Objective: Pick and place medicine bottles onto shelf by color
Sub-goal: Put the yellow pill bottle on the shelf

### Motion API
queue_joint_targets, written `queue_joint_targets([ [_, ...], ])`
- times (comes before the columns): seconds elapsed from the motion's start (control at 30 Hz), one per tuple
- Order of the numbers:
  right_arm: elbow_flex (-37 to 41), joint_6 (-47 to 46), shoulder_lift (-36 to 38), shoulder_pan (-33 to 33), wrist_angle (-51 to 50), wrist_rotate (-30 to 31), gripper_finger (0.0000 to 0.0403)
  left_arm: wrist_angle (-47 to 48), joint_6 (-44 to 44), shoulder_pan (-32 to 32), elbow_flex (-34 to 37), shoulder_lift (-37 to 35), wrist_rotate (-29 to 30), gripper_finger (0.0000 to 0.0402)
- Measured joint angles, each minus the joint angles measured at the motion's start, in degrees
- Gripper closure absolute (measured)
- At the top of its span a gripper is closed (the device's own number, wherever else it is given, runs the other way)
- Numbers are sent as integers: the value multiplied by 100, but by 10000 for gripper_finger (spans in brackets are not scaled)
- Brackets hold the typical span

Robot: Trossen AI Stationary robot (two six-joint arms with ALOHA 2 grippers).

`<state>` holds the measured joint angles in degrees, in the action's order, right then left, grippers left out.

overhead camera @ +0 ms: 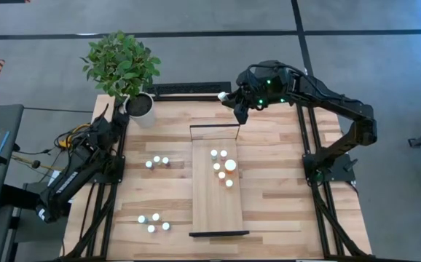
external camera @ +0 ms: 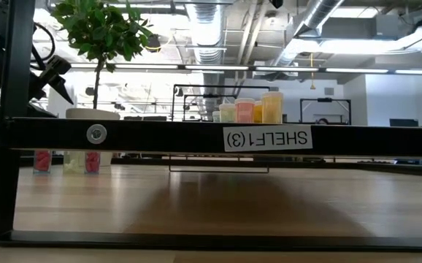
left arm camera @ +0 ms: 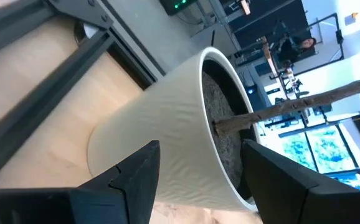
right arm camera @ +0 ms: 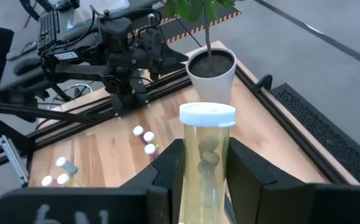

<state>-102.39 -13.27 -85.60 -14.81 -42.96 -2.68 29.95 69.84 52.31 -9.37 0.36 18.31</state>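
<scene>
Industrial lab, exposed ceiling ducts (external camera: pixel 328 18)

Table layout, seen from above

Shelf (overhead camera: pixel 215 182) lies at frame centre on the table (overhead camera: pixel 283 182); a bottle cluster (overhead camera: pixel 223 166) stands on its upper half. Left of the shelf, three bottles (overhead camera: pixel 157 161) sit mid-frame and four more (overhead camera: pixel 154 221) at lower left. Plant pot (overhead camera: pixel 139 106) occupies the table's upper-left corner. Right gripper (overhead camera: pixel 237 109) hangs above the shelf's upper end, a bottle (right arm camera: pixel 206 165) between its fingers.
</scene>
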Motion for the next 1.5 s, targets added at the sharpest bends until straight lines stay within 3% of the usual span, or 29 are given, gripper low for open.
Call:
queue_joint_targets([
  [0.3,0,194,0,7,-10,-73,290,-5,-308,0,0,0,-714,191],
  [0.43,0,275,0,29,-67,-218,290,-148,-32,-46,17,-1,-1050,191],
  [0.63,0,435,0,176,-218,-283,290,-757,331,-418,20,3,-1047,191],
  [0.8,0,552,0,356,-259,-372,290,-2138,336,-1004,17,13,-1317,191],
  [0.9,0,632,0,446,-358,-370,290,-2939,167,-1390,8,92,-1122,191],
  [1.0,0,667,0,500,-407,-369,290,-3496,-465,-1687,11,165,-956,191],
  [1.13,0,728,0,586,-535,-369,290,-4595,-1152,-2059,9,325,-1186,191],
  [1.33,0,732,0,619,-614,-369,290,-6249,-1716,-2782,4,1049,-1523,191],
  [1.5,0,731,4,619,-629,-368,290,-6747,-2262,-3416,-375,2218,-1337,191],
])
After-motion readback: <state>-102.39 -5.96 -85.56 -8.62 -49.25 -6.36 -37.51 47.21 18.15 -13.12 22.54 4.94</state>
